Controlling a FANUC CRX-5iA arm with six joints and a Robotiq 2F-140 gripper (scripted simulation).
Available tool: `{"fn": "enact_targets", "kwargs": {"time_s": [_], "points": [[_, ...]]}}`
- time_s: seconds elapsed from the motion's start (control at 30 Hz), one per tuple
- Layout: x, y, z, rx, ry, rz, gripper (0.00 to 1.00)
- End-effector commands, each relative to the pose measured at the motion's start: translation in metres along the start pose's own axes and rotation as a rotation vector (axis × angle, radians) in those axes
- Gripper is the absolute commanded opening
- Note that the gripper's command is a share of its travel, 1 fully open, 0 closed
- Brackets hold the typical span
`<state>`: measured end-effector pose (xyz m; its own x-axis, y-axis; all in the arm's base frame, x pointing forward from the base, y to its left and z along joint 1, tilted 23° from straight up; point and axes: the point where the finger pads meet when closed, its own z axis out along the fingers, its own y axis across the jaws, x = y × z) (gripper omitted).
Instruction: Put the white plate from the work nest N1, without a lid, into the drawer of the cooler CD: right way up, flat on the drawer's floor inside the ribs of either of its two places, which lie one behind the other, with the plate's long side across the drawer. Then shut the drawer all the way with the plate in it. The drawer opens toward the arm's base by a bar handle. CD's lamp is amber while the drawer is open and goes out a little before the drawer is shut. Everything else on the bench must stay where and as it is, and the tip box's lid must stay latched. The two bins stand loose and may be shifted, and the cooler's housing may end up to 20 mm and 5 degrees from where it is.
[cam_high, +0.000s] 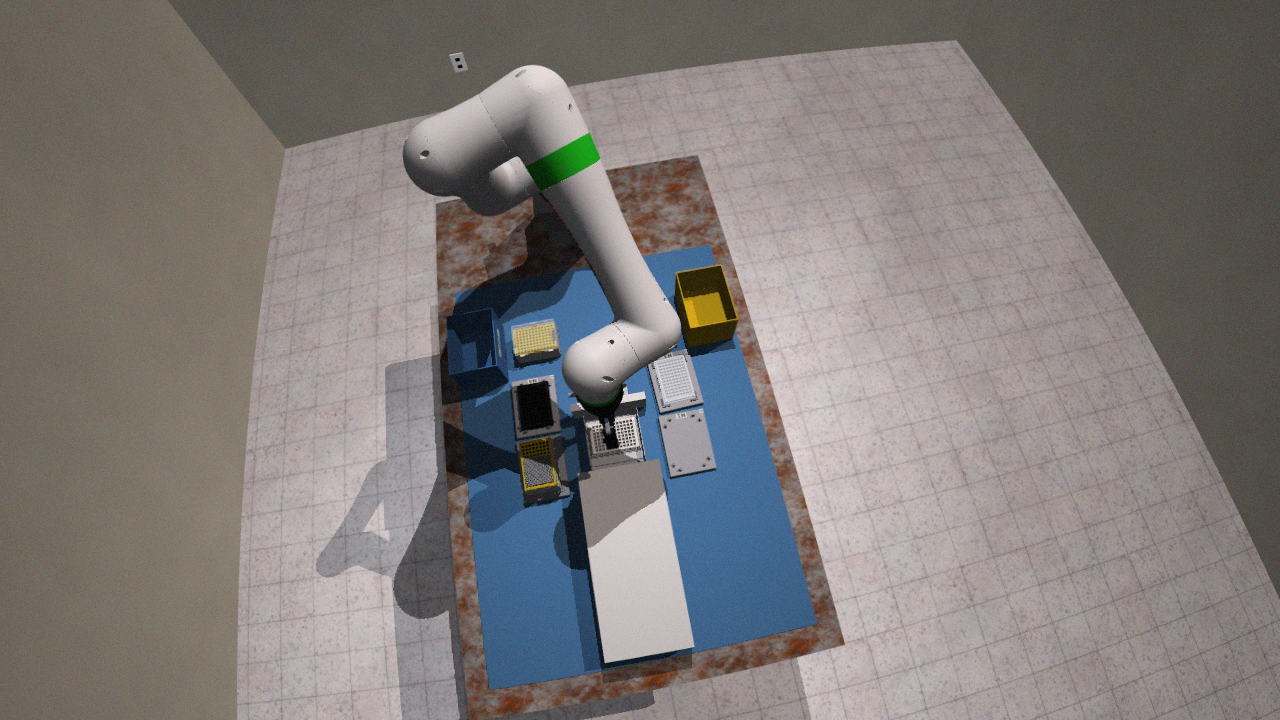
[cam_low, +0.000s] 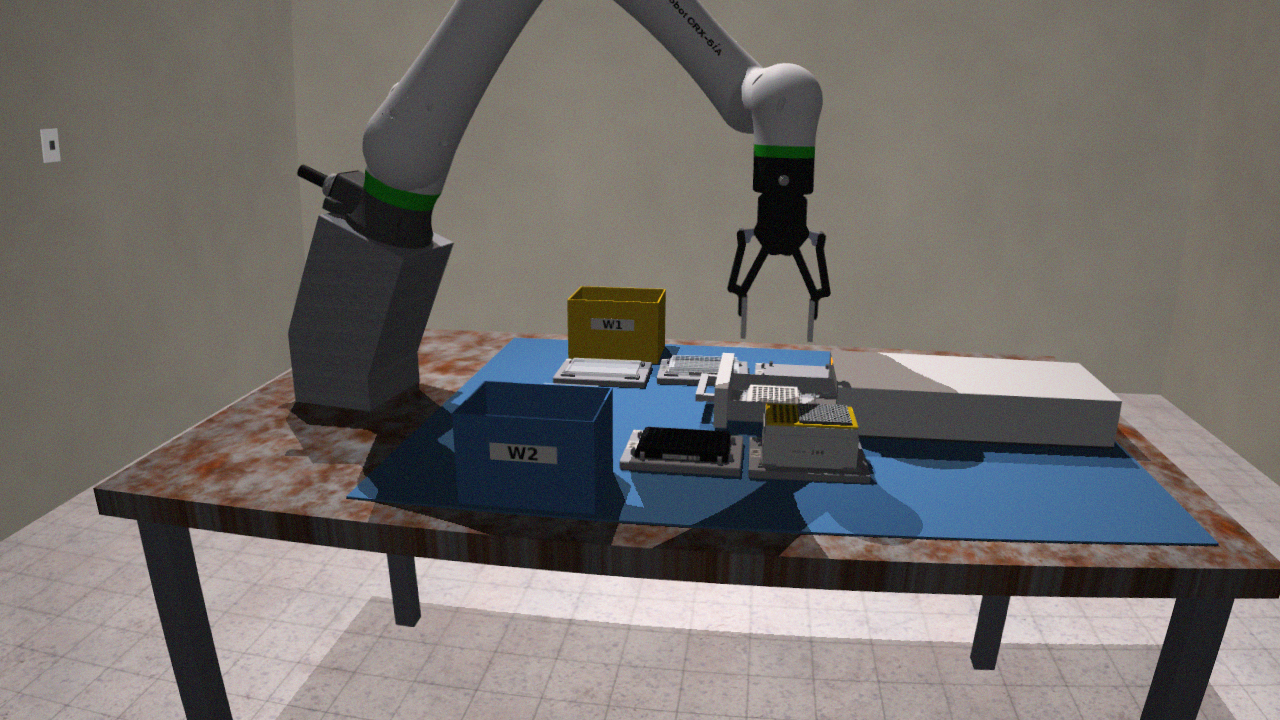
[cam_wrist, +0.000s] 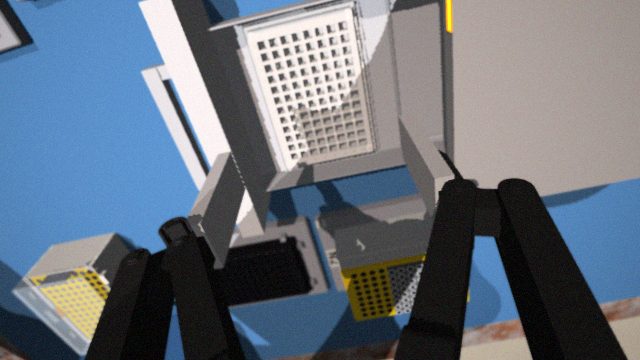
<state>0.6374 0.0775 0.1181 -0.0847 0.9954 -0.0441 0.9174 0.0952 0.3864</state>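
The white plate (cam_wrist: 310, 85) lies flat and without a lid in the open drawer of the cooler CD (cam_high: 640, 564), in the place nearer the bar handle (cam_wrist: 172, 120). Its long side runs across the drawer. It also shows in the top and exterior views (cam_high: 614, 436) (cam_low: 774, 394). The lamp (cam_wrist: 448, 15) glows amber. My gripper (cam_low: 776, 326) hangs open and empty well above the drawer, straight over the plate, and its fingers frame the drawer's side wall in the wrist view.
The yellow bin W1 (cam_high: 705, 306) and blue bin W2 (cam_high: 472, 342) stand toward the base. A black plate (cam_high: 535, 405), the yellow tip box (cam_high: 539, 465) and a lidded yellow plate (cam_high: 535, 340) lie left of the drawer. Another white plate (cam_high: 673, 379) and an empty grey nest (cam_high: 687, 443) lie to its right.
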Motion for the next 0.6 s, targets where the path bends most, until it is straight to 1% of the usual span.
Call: {"fn": "enact_targets", "kwargs": {"time_s": [0.0, 0.4, 0.57], "points": [[0.0, 0.0, -0.003, 0.0, 0.0, 0.0, 0.66], [0.0, 0.0, -0.016, 0.0, 0.0, 0.0, 0.66], [0.0, 0.0, -0.016, 0.0, 0.0, 0.0, 0.66]]}}
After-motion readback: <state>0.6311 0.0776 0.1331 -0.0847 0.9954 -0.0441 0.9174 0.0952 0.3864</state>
